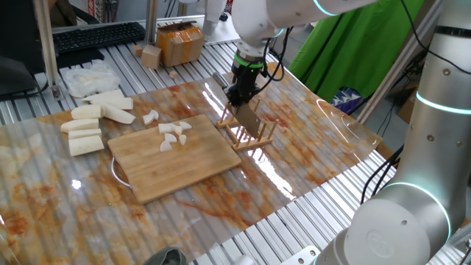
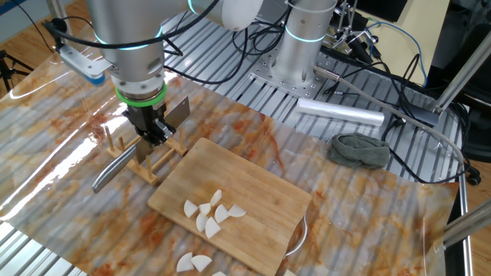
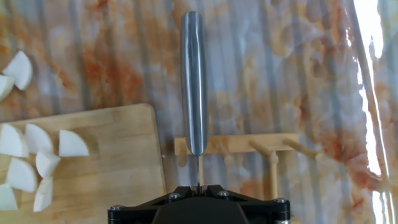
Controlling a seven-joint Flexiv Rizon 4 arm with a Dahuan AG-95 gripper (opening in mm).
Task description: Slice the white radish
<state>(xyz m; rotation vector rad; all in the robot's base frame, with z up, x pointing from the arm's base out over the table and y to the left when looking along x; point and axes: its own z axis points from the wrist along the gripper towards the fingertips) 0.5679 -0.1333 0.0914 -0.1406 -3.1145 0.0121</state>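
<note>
While my end effector (image 1: 241, 94) grips the knife (image 2: 130, 157) tight over the wooden rack (image 1: 250, 134), the white radish (image 1: 173, 135) lies already cut in wedges on the cutting board (image 2: 261, 192), beside the rack on the bench (image 1: 309, 147). The knife's long axis runs across the rack's pegs, handle pointing away from the board.

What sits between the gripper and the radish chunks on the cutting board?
Only bare cutting board and the near end of the wooden knife rack separate the gripper, shut on the knife, from the white radish chunks, seen in one fixed view.
</note>
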